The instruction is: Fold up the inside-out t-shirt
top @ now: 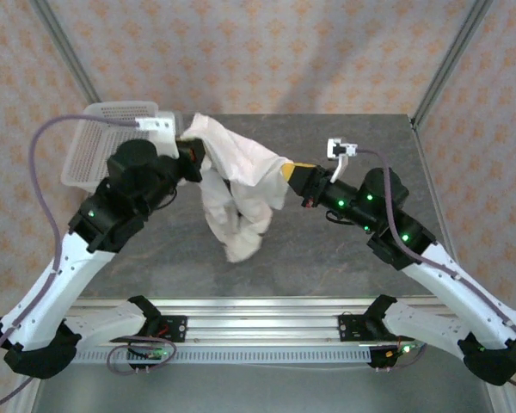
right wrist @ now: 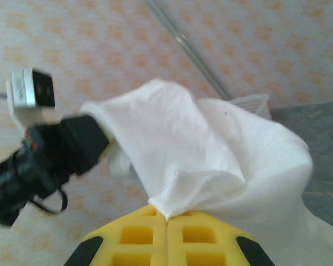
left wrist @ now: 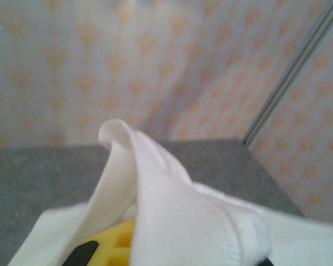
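Cream cloth: one inside-out t-shirt (top: 238,185), two grippers, left gripper (top: 194,157), right gripper (top: 287,170), each clamped on it.

top external: high behind the arm bases, looking down over the whole grey stone-look tabletop (top: 310,258) | left wrist: close-up, facing the tabletop's far right corner | right wrist: close-up, facing its left side | shared by all: off-white thin cloth t-shirt (top: 241,185)

White mesh basket (top: 90,146) sits far-left on grey table (top: 344,258).
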Controlling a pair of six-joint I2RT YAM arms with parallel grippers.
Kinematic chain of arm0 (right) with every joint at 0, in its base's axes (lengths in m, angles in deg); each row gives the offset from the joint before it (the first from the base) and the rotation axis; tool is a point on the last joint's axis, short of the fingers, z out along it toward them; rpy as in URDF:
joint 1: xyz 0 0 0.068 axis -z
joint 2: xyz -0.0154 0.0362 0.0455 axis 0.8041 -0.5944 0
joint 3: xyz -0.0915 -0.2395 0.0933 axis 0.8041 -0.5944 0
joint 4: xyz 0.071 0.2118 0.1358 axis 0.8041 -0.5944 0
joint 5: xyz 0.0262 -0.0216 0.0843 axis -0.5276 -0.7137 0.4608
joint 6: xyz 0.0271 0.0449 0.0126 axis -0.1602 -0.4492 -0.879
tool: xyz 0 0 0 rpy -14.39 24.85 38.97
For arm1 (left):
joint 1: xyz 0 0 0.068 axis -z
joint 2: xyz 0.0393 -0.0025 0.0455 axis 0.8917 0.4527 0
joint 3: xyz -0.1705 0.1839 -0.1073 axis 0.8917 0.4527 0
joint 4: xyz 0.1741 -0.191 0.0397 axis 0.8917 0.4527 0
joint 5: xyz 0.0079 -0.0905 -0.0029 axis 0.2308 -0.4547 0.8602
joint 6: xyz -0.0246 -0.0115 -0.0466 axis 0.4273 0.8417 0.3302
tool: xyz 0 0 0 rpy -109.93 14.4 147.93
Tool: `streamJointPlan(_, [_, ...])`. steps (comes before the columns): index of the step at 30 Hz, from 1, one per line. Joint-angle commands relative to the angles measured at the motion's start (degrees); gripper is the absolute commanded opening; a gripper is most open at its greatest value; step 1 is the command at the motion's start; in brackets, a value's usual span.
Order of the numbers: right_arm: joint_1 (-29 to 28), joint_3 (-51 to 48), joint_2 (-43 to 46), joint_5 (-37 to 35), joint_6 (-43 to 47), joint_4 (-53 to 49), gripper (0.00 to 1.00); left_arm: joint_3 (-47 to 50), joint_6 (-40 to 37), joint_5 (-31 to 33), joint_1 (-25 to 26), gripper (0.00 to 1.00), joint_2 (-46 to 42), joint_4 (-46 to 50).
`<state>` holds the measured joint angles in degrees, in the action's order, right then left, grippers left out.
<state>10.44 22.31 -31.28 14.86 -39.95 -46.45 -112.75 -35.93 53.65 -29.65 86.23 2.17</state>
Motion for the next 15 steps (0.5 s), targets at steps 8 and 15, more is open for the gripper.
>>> streamJointPlan(8, [-0.3, 1.7, 2.9, -6.7, -4.7, 6.1, 0.00, -22.2, -4.7, -0.1, -6.6, 0.00, 33.2, 2.5])
streamJointPlan(15, [-0.2, -0.2, 2.6, -27.2, -15.1, -1.8, 0.00, -23.4, -4.5, -8.1, -8.6, 0.43, 39.0, -1.8])
